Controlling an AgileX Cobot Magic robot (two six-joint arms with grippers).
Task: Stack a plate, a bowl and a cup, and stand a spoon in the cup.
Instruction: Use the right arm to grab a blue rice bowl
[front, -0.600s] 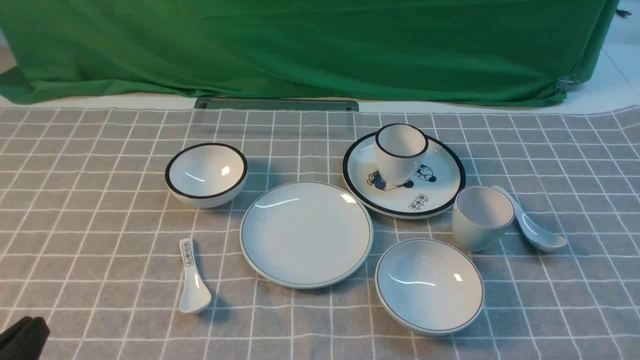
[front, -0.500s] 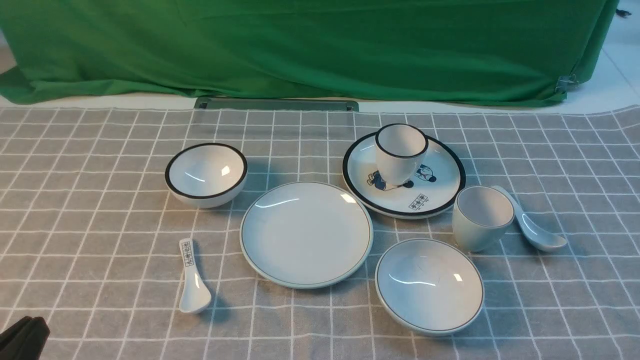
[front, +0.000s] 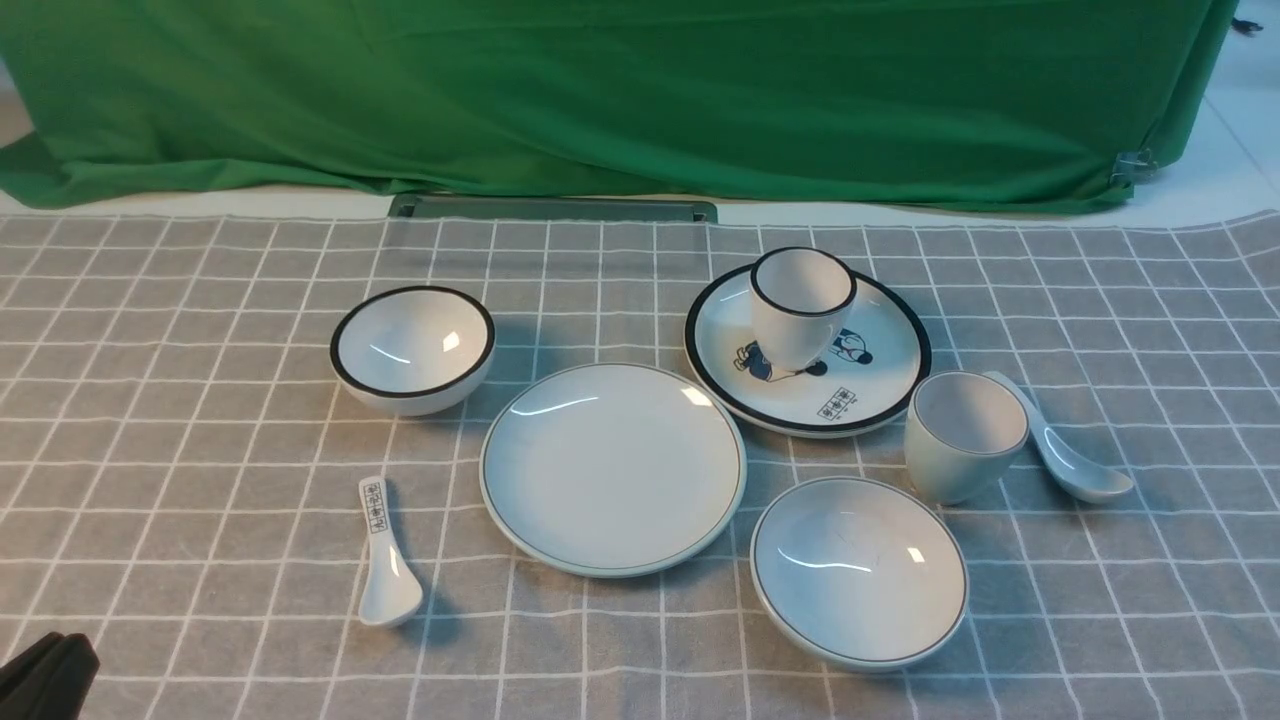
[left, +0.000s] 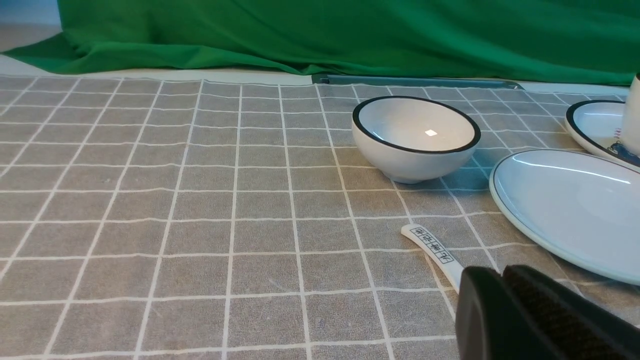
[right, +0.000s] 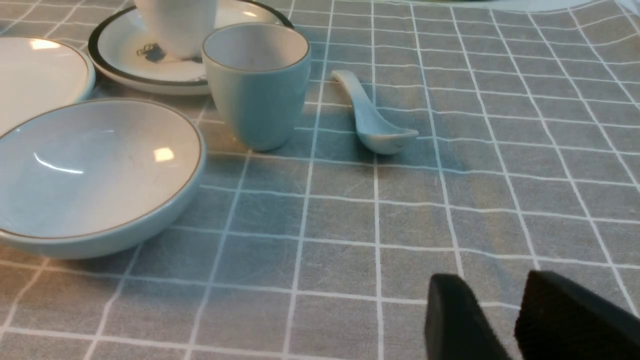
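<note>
The plain plate (front: 612, 468) lies at the table's middle, also in the left wrist view (left: 565, 205). The shallow bowl (front: 858, 570) sits in front of it to the right (right: 95, 170). The pale cup (front: 965, 435) stands upright behind the bowl (right: 257, 82). The plain white spoon (front: 1070, 455) lies just right of the cup (right: 372, 117). My left gripper (front: 45, 675) is shut and empty at the front left corner (left: 502, 272). My right gripper (right: 492, 295) is out of the front view, open with a small gap, empty, over bare cloth nearer than the spoon.
A black-rimmed bowl (front: 412, 348) stands back left. A cartoon plate (front: 860, 385) carries a black-rimmed cup (front: 800, 305) at the back right. A spoon with printed characters (front: 385, 560) lies front left. A green cloth (front: 600, 90) hangs behind.
</note>
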